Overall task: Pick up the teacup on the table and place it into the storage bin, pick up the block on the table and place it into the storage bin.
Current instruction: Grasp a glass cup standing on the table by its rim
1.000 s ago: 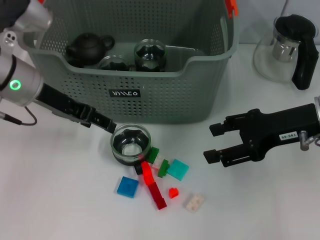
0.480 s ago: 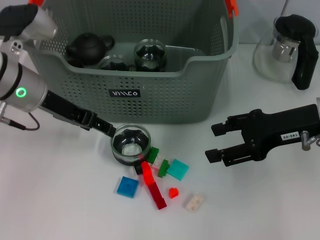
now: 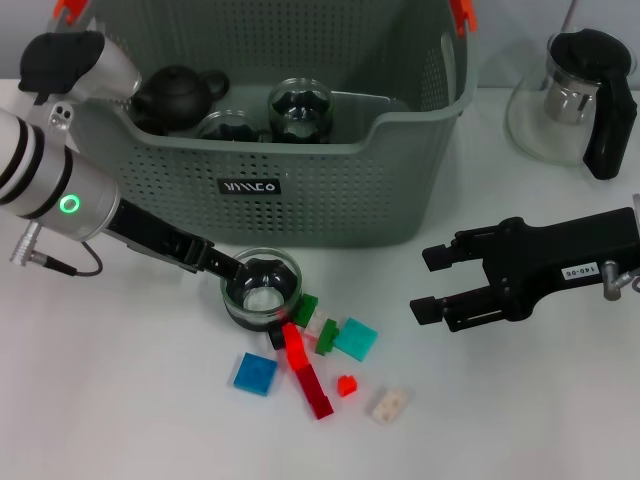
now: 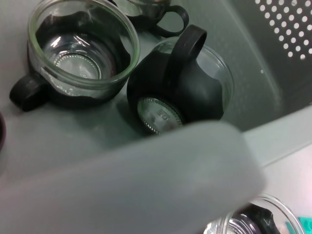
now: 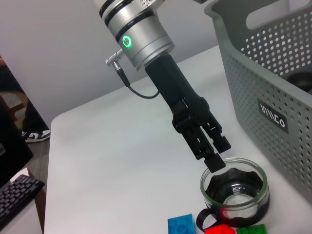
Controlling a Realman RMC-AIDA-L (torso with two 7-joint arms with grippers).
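The teacup [image 3: 262, 291], clear glass with a black sleeve, stands upright on the white table just in front of the storage bin [image 3: 330, 195]. My left gripper [image 3: 232, 266] reaches in from the left. Its fingers are wide apart at the cup's near rim, and in the right wrist view one fingertip [image 5: 215, 163] is at the rim of the teacup [image 5: 234, 192]. Several blocks lie right of and below the cup: a long red block [image 3: 310, 375], a blue one [image 3: 255, 373], a teal one [image 3: 355, 338] and smaller ones. My right gripper [image 3: 428, 284] hovers open to their right.
Inside the bin sit a black teapot [image 3: 178, 92] and three glass cups [image 3: 298, 108]; the left wrist view looks down on those cups [image 4: 80, 63] over the bin's rim [image 4: 146, 180]. A glass kettle [image 3: 580, 95] with a black handle stands at the far right.
My left arm has swung its wrist down and to the right, and its fingertips have crept closer to the teacup's rim. The right arm has barely shifted. Cup and blocks lie unmoved.
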